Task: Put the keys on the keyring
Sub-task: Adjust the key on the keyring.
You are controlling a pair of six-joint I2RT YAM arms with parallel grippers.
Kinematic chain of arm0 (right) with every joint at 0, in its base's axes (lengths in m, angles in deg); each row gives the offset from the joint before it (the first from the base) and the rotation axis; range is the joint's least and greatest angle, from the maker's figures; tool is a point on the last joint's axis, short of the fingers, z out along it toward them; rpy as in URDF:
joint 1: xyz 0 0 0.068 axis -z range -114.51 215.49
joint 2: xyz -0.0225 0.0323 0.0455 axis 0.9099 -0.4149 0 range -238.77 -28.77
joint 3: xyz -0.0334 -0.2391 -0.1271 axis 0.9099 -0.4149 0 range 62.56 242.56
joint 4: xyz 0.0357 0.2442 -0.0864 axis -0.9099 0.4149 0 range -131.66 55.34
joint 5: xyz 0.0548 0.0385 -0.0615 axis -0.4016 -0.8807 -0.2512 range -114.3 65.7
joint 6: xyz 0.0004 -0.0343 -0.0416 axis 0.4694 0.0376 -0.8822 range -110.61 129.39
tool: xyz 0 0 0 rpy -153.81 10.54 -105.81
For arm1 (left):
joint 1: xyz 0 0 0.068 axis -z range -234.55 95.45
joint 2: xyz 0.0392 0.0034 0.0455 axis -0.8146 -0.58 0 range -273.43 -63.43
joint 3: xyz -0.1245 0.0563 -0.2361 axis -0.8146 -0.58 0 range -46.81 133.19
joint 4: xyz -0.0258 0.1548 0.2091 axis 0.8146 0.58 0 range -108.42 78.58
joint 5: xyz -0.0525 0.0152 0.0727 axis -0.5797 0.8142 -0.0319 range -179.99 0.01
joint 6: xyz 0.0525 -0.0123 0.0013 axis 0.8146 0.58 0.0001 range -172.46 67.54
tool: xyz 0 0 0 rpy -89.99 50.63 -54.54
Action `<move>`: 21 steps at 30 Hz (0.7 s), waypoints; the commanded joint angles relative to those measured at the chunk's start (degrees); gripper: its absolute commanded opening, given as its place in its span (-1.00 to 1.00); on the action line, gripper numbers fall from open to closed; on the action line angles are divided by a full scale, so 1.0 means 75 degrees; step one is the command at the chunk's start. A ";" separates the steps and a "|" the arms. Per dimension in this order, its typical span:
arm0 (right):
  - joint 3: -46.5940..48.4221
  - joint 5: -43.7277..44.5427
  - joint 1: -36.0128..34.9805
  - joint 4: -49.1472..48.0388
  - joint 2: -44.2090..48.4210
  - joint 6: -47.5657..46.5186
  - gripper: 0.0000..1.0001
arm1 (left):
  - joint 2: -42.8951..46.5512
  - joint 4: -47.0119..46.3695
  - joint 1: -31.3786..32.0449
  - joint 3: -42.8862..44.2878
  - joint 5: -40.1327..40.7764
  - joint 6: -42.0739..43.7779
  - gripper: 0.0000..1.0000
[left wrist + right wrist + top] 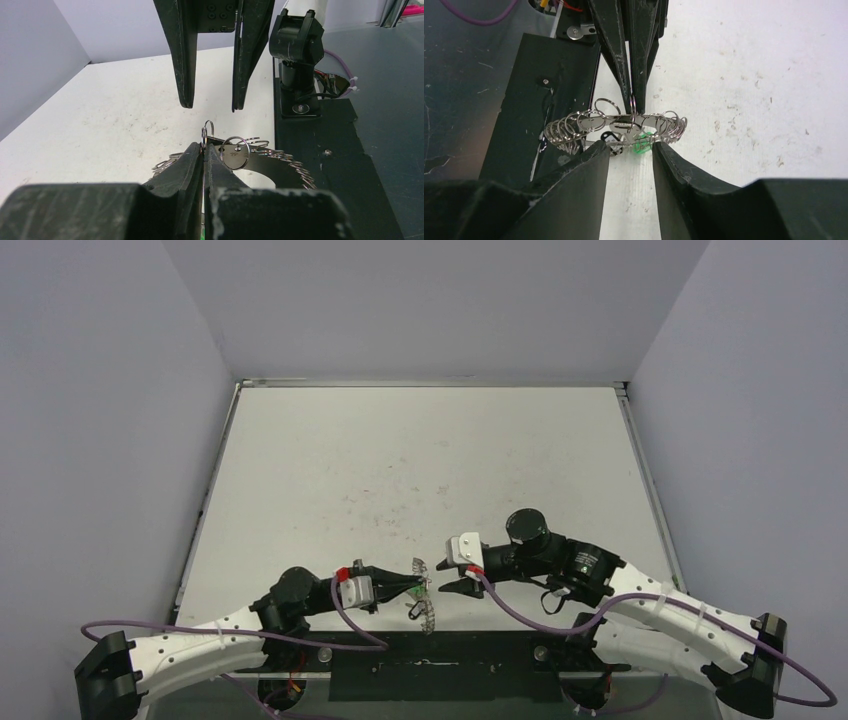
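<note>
The keyring, a thin silver hoop with a looped rim, hangs just above the table's near edge. My left gripper is shut on its rim; in the right wrist view its fingers come down from the top. A green-headed key and a black-headed key dangle under the hoop. A silver key sits in a small loop beside the left fingertips. My right gripper faces the hoop, open, with the two dangling keys just past its fingertips. From above, the left gripper and right gripper nearly meet at the keyring.
The black mounting plate and the right arm's base post lie on the near side of the hoop. The white tabletop stretches to grey walls at the back and both sides. Purple cables trail along both arms.
</note>
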 commanded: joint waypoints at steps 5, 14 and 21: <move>-0.0032 -0.0448 -0.0024 -0.1712 -0.0297 0.0263 -0.33 | -0.0074 -0.0996 0.0022 0.0111 -0.0273 -0.0167 -1.00; -0.0050 -0.0598 -0.0036 -0.1909 -0.0688 0.0442 -0.43 | -0.0057 -0.0976 0.0022 0.0139 -0.0268 -0.0197 -1.00; -0.0057 -0.0716 -0.0042 -0.1668 -0.0717 0.0327 -0.36 | -0.0047 -0.0955 0.0029 0.0135 -0.0244 -0.0151 -1.00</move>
